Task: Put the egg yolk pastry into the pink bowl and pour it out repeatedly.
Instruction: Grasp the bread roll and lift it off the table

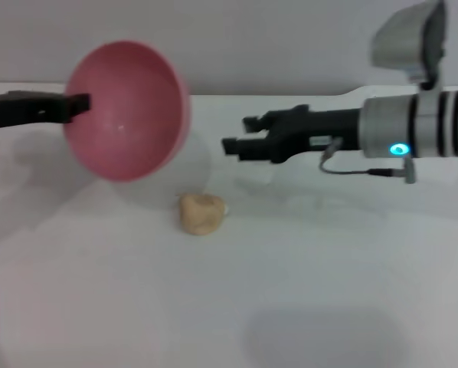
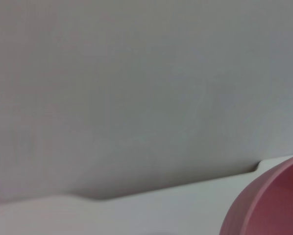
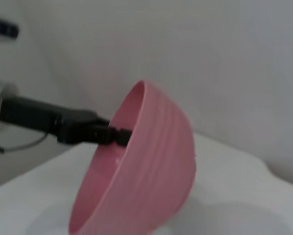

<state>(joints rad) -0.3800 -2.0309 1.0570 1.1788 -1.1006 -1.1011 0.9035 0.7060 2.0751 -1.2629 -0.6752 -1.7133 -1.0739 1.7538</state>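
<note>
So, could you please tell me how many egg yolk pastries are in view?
1. The egg yolk pastry lies on the white table, below the tipped pink bowl held by the left gripper. None shows inside the bowl.

Left gripper (image 1: pixel 82 106): fingertips at the rim of the pink bowl (image 1: pixel 125 111); grip hidden behind the rim in the right wrist view; arm cut off by the head view's left edge.
Pink bowl, left wrist view: only a curved slice of outer wall, rim and inside in the corner, rest cut off.
Pink bowl, right wrist view: rim reaches the lower edge.
Right gripper (image 1: pixel 233 136): blurred; fingers apart.
Egg yolk pastry (image 1: pixel 201 212): soft-edged, surface detail too blurred to read.
</note>
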